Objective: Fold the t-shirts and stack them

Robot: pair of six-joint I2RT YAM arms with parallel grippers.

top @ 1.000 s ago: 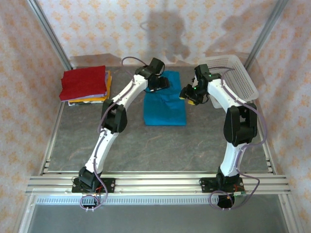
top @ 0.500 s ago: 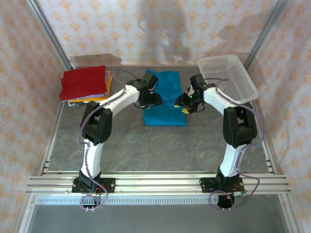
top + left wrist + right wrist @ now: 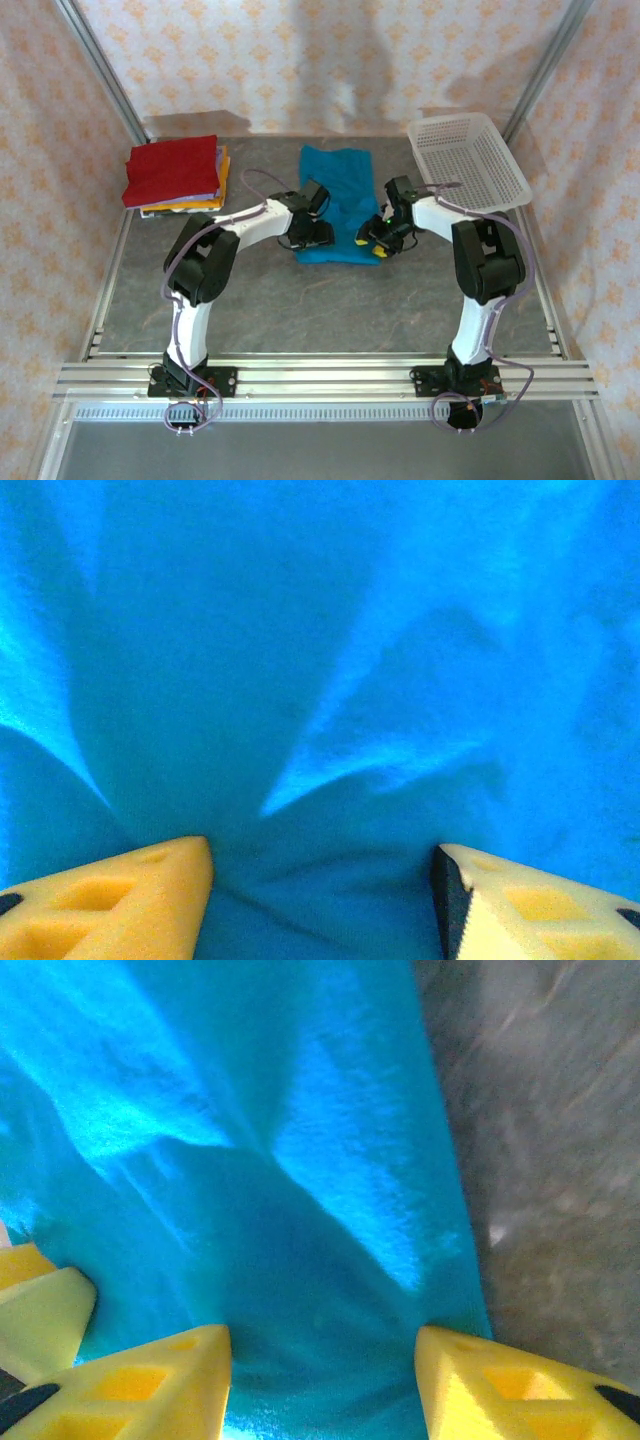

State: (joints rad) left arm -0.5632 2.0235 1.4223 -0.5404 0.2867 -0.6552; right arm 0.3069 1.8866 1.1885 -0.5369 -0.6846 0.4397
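- The left gripper has its two yellow fingers well apart, tips down on the teal-blue t-shirt. The cloth runs unbroken across the gap between them.
- Creases in the shirt fan out from that gap. I cannot tell whether the tips only press on the cloth or nip a little of it.
- From above, this gripper sits over the near left corner of the teal-blue t-shirt.
- The right gripper also has its yellow fingers spread, with teal cloth lying between them and puckered towards the gap.
- One of these fingers sits right at the shirt's side hem, and the grey table is bare just past that hem.
- From above, this gripper is at the near right corner of the teal-blue t-shirt.
- The teal-blue t-shirt lies on the table as a long, narrow shape, its far end towards the back wall.
- Well to the left of the teal-blue t-shirt is a stack of folded tees. A red t-shirt is on top, with orange/yellow and purplish edges showing beneath.
- To the right of the teal-blue t-shirt and apart from it stands a white perforated basket.
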